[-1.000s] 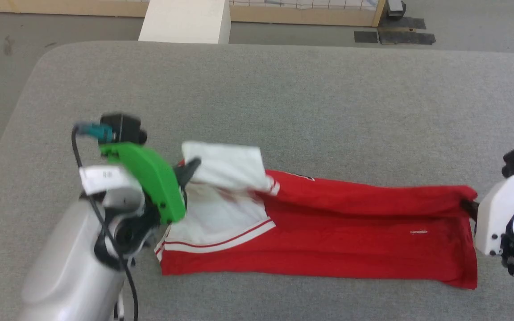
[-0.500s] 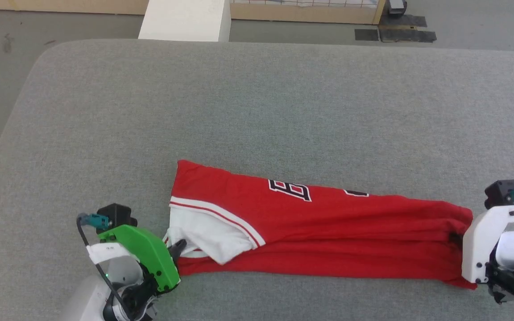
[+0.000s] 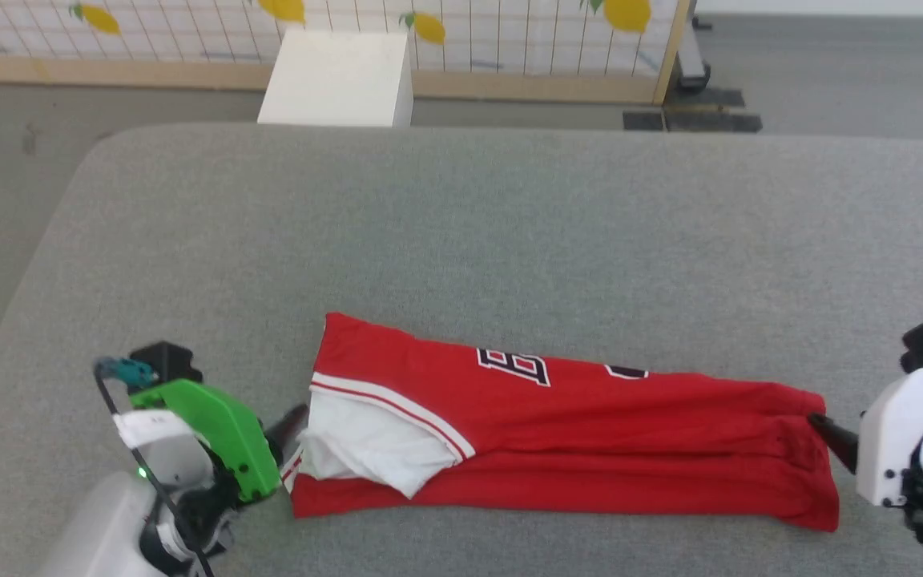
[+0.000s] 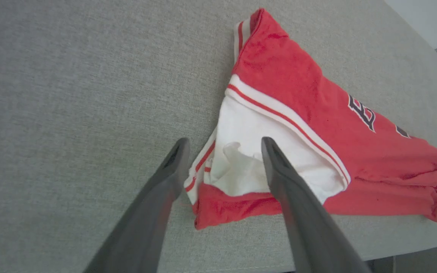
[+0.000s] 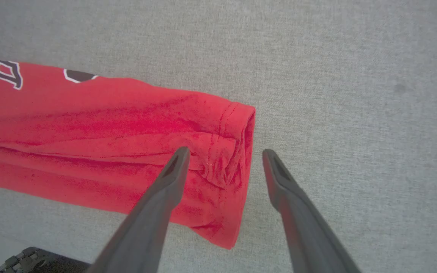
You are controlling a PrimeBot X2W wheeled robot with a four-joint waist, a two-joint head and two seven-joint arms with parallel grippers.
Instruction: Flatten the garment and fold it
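On table (image 3: 461,224), shirt (image 3: 590,433) folded lengthwise; our left gripper (image 4: 224,142) at nine o'clock, right gripper (image 5: 224,151) at three, both released; we'd match ends squarely

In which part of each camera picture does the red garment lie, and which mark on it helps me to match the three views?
Head view: the garment lies across the lower middle, white sleeve at the left, hem at the right.
Left wrist view: the garment runs from top centre to the right edge, white sleeve near the centre.
Right wrist view: the garment covers the left half, hem near the centre.
Shared landmark: the black-and-white lettering on the red cloth.
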